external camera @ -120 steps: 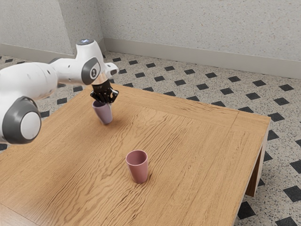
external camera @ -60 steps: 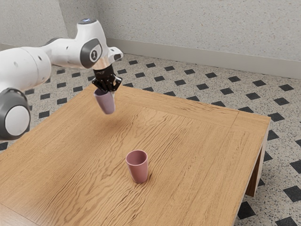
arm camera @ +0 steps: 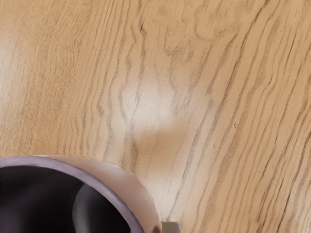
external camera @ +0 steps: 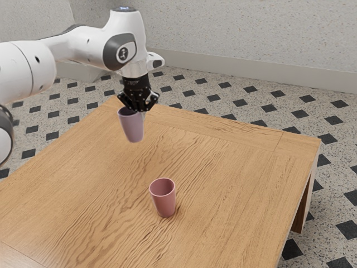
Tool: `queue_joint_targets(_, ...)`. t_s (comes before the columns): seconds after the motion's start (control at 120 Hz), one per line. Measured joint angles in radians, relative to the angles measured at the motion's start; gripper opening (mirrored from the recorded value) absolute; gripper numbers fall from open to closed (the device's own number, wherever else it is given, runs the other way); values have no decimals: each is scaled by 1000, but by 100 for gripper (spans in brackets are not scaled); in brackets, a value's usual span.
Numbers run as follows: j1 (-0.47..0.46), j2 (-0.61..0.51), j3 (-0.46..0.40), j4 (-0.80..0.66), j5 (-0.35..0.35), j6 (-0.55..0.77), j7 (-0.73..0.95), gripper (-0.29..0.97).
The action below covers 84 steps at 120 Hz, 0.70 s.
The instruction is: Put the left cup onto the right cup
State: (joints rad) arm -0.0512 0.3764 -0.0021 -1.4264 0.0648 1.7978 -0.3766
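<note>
Exterior view: the white arm reaches in from the exterior view's left. Its black gripper has its fingers pinched on the rim of the lavender cup. That cup hangs slightly tilted, clear above the far left part of the wooden table. The pink cup stands upright nearer, about mid-table, well apart from the lifted one. A speckled floor with black diamond tiles surrounds the table, and a pale textured wall stands behind.

Wrist view: the lavender cup's rim and dark interior sit just under the hand, above bare wavy-grained tabletop.
</note>
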Motion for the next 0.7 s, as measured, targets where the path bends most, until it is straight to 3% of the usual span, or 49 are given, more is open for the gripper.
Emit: queue_joint_targets(0.7,-114,-200,-73,-261,119,98,-334,-10)
